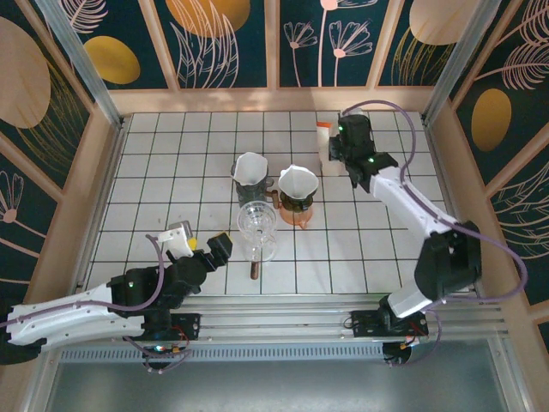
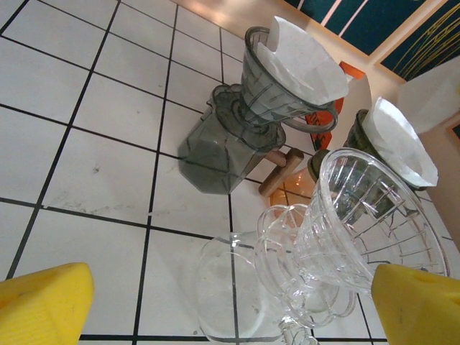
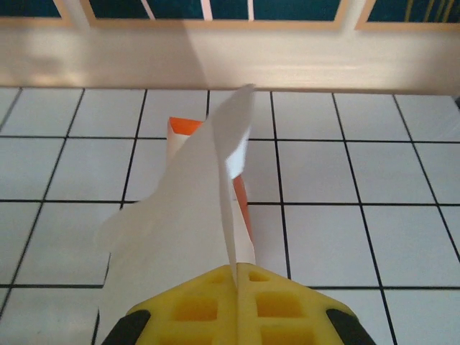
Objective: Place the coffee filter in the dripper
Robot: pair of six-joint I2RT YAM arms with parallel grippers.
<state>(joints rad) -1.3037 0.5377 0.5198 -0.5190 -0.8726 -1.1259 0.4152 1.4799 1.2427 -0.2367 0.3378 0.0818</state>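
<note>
1. At the far right of the table [image 1: 154, 172], my right gripper [image 3: 237, 267] is pinched shut on the white coffee filter [image 3: 180, 215]. The paper sits between the two yellow fingers [image 3: 194, 309].
2. The filter sticks out past the fingertips. Its long way points from the gripper towards the back wall [image 3: 323, 65]. I see it almost edge on, with one flap bent to the side.
3. Just behind the paper stands an orange box [image 3: 185, 128]. I cannot tell if the paper touches it.
4. The clear dripper [image 2: 359, 223] sits on a clear jug [image 2: 223, 287] near the middle of the table. It looks empty, so I think this is the one to fill.
5. From my right gripper, that dripper lies to the left and closer to the arm bases. I think the filter must go that way and then tip down into the cup.
6. My left gripper [image 2: 230, 305] is wide open and holds nothing. It is much nearer the clear dripper, but the right arm has the paper.
7. The grey dripper [image 2: 269, 93] and the dark dripper [image 2: 356, 140] each have white paper inside. The dark one stands between my right gripper and the clear one, so I think I should lift over it.
8. Glass is hard to read, so I am not fully sure the clear dripper is empty. From the top, the filter is too small to tell from the box.
</note>
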